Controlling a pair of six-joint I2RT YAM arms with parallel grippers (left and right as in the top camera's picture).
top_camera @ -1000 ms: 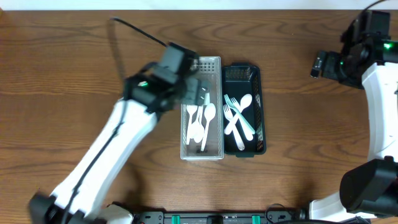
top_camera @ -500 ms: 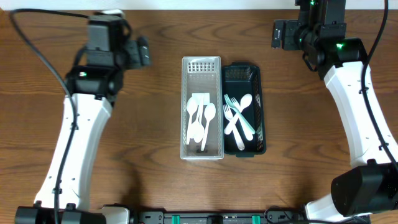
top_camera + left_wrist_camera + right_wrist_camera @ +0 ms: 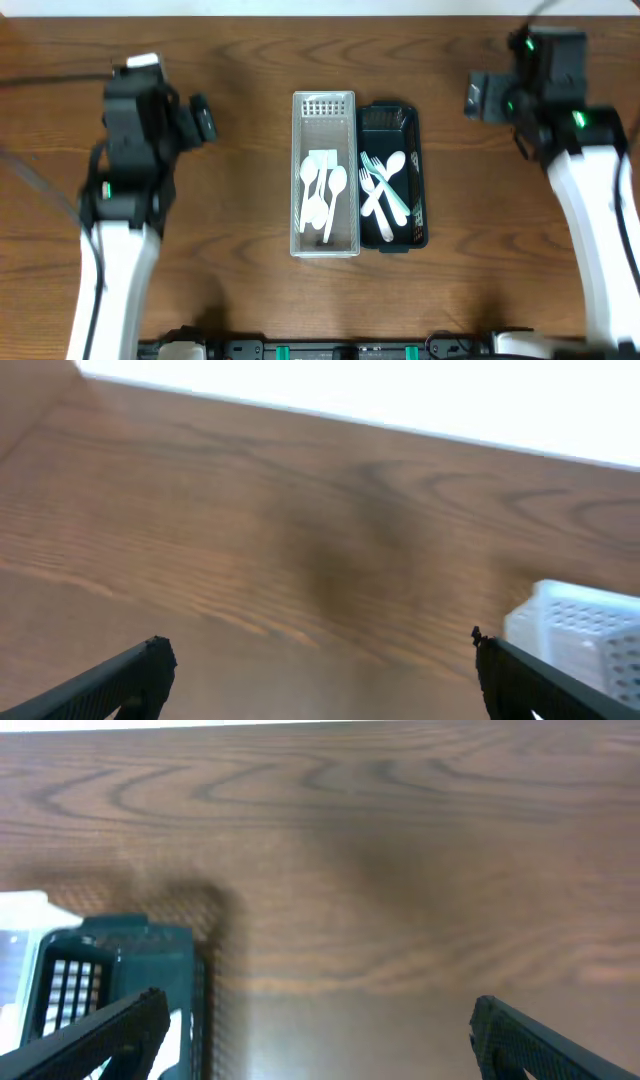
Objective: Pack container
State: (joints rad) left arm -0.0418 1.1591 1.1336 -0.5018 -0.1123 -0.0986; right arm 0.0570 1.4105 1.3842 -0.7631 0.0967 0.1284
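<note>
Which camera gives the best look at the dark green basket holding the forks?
The overhead view: the whole dark green basket shows from above, forks inside. The right wrist view catches only one corner, lower left. The left wrist view misses it, showing just a corner of the white basket.

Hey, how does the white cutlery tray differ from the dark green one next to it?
The white tray is pale and slightly longer; the dark green tray is dark and a little shorter. The white tray holds white spoons; the dark green tray holds white forks, a spoon and one teal utensil. Both are slotted rectangular trays, lying side by side on the wooden table.
</note>
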